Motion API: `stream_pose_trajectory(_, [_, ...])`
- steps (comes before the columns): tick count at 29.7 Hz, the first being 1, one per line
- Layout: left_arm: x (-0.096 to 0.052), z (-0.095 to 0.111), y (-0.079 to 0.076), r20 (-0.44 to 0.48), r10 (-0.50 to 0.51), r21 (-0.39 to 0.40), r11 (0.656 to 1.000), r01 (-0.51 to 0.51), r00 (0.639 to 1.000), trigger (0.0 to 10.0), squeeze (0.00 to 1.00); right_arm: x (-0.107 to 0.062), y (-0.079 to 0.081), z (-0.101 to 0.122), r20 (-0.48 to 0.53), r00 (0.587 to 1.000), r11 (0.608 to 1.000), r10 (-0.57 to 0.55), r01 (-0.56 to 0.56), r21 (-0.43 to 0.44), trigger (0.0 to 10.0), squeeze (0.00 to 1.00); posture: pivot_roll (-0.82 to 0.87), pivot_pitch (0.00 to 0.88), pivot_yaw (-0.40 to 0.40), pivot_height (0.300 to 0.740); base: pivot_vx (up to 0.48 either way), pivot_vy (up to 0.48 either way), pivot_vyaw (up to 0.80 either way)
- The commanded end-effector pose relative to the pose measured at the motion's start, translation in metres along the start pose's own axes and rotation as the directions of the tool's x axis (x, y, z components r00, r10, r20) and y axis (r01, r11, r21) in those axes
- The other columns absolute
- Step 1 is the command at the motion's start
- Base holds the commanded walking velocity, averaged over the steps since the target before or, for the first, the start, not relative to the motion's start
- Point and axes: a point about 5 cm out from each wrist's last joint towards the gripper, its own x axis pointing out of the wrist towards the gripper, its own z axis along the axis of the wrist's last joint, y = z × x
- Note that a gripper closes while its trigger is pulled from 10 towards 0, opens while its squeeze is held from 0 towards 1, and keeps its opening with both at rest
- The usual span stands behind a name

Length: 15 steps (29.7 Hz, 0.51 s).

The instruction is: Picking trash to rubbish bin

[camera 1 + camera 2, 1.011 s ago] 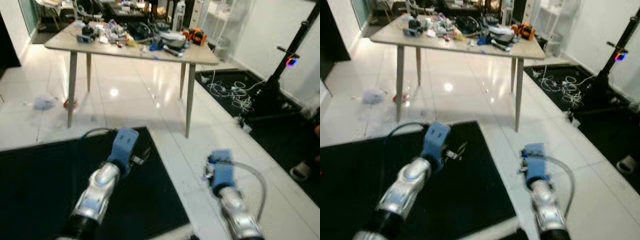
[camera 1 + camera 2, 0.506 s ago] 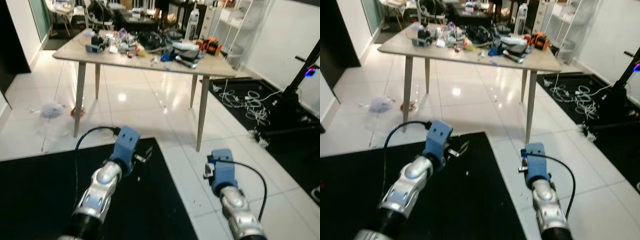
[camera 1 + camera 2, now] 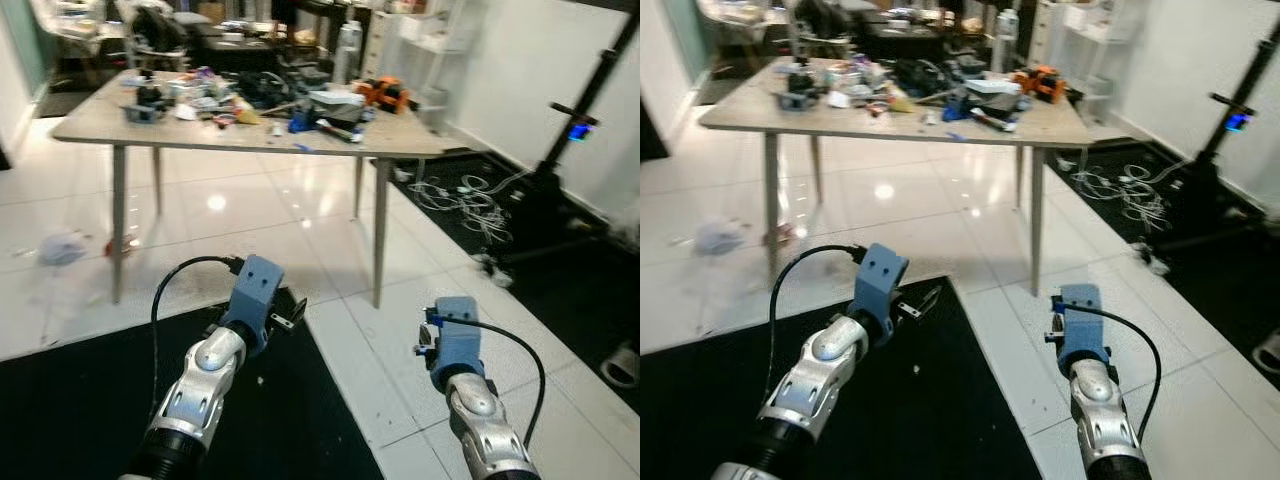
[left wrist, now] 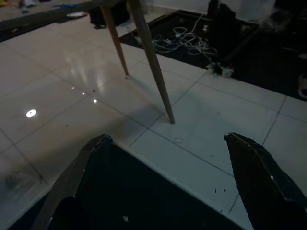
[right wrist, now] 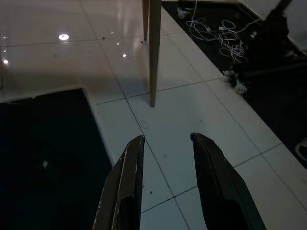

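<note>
A crumpled pale piece of trash (image 3: 60, 247) lies on the white tiles to the left of the table's left leg, with a small red scrap (image 3: 112, 246) beside that leg. Both are well ahead of my arms and to the left. My left gripper (image 4: 168, 143) is held low over the edge of the black mat (image 3: 80, 400), its fingers (image 4: 79, 179) spread wide with nothing between them. My right gripper (image 5: 165, 141) hovers over bare tiles near the table's front right leg (image 5: 153, 52), open and empty.
A wooden table (image 3: 200, 137) piled with clutter stands ahead on thin legs (image 3: 379, 230). White cables (image 3: 450, 190) sprawl on a dark mat at the right, beside a black stand (image 3: 565, 150). A slipper (image 3: 622, 365) lies at the far right.
The whole picture has shifted as the camera moved; the table now sits further left and lower. Both arms hold about the same pose.
</note>
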Motion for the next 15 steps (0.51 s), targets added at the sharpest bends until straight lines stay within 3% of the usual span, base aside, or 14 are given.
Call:
stream_pose_trajectory(1, [-0.0017,-0.0025,0.0007,-0.010,0.001,-0.004,1.000,-0.001,1.000,10.0,0.00,-0.0011,0.0064,0.0009,0.011,1.000,1.000,0.022,-0.022,0.002,10.0,0.00,-0.08,0.032,-0.052,0.740,0.368,0.000,0.00])
stream_pose_trajectory(15, [-0.0019,-0.0026,0.0008,-0.013,0.006,-0.001,1.000,-0.006,1.000,10.0,0.00,-0.0018,0.0061,0.0010,0.016,1.000,1.000,0.026,-0.025,-0.008,10.0,0.00,-0.09,0.046,-0.053,0.740,0.364,0.000,0.00])
